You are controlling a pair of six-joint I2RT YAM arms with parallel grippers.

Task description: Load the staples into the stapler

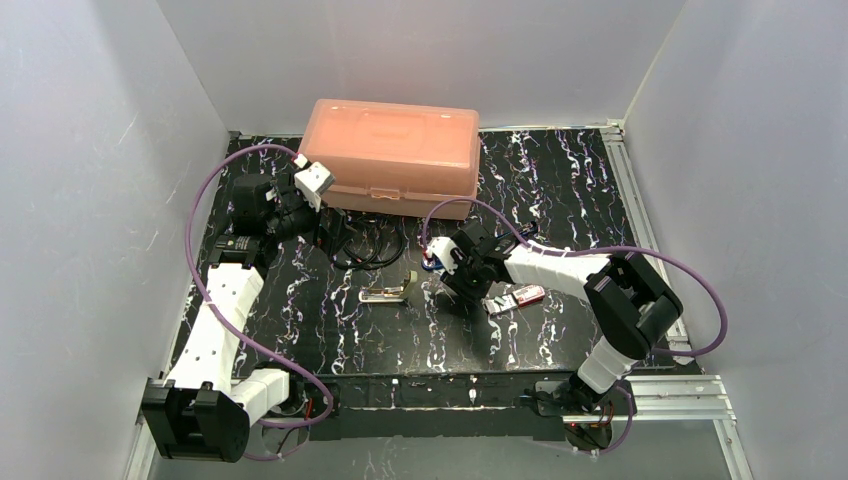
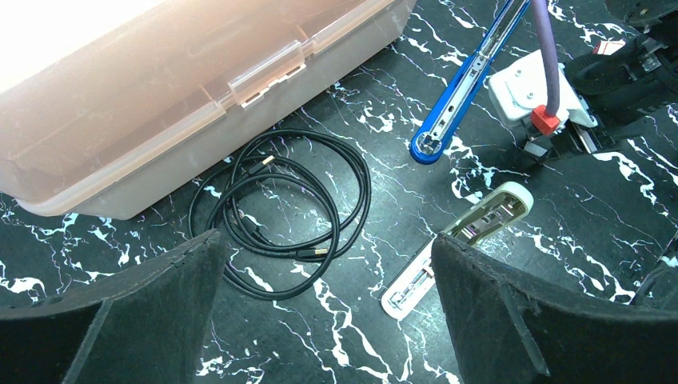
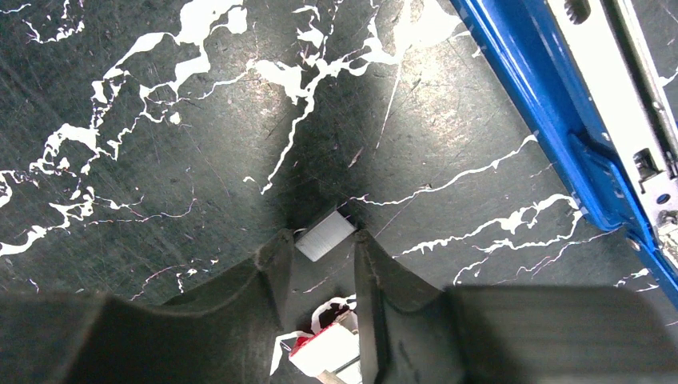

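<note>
Right hand [image 3: 318, 250] closing on staple strip [image 3: 325, 235], black marbled table [image 3: 152, 128], white walls [image 1: 90, 150]

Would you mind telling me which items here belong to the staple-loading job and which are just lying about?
Job: staples box; what looks like a staple strip, between the right gripper's fingers; blue stapler; perhaps the beige stapler, also open.
Lying about: pink storage box; coiled black cable.

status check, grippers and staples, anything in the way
Left gripper open, empty, above cable coil. Right gripper closing on small pale strip, likely staples, staples box behind it. Blue stapler alongside, nothing blocking.
</note>
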